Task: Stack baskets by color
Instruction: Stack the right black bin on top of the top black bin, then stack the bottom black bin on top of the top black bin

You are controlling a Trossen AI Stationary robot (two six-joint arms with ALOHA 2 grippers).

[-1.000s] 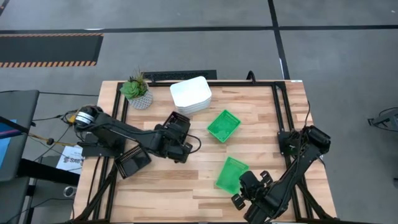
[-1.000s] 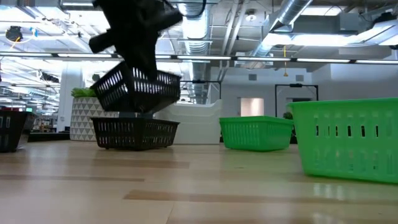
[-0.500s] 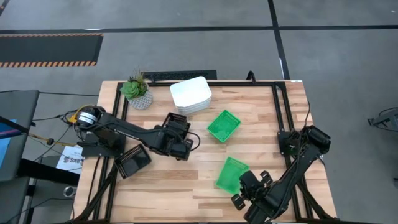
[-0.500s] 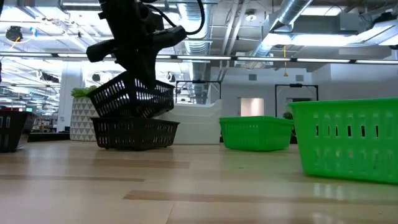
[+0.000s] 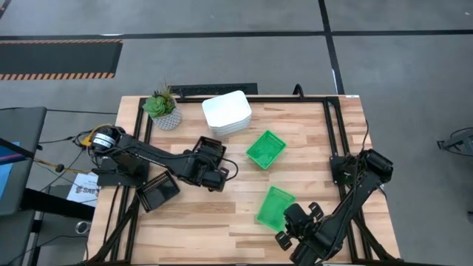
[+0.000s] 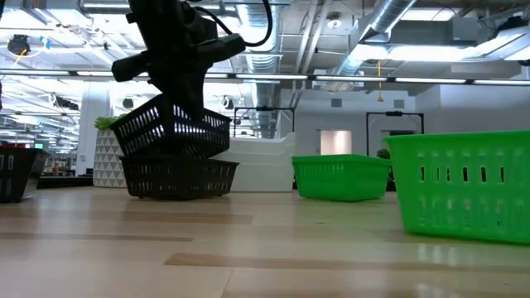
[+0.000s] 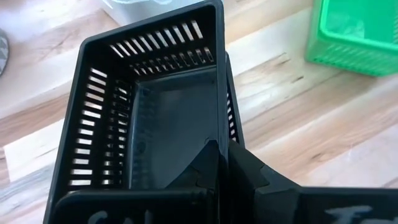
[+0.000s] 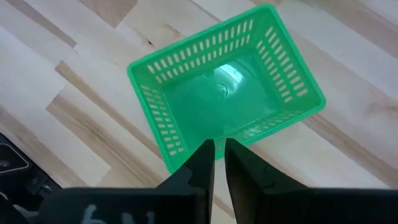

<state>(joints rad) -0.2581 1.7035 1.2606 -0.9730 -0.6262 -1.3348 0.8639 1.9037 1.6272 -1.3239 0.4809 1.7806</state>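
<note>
- Low view: the black basket (image 6: 172, 131) I carry hangs tilted, its lower edge resting in a second black basket (image 6: 180, 176) that sits on the counter (image 6: 248, 248).
- My left gripper (image 7: 222, 155) is clamped on that tilted basket's wall, one finger inside, one outside.
- A third black basket (image 5: 157, 191) lies near the counter's left edge.
- White baskets (image 5: 227, 112) sit stacked at the far side, beside a potted plant (image 5: 163, 108).
- One green basket (image 5: 265, 148) stands mid-counter; another green one (image 8: 225, 102) lies just ahead of my right gripper (image 8: 219, 152), which is closed on nothing.
</note>
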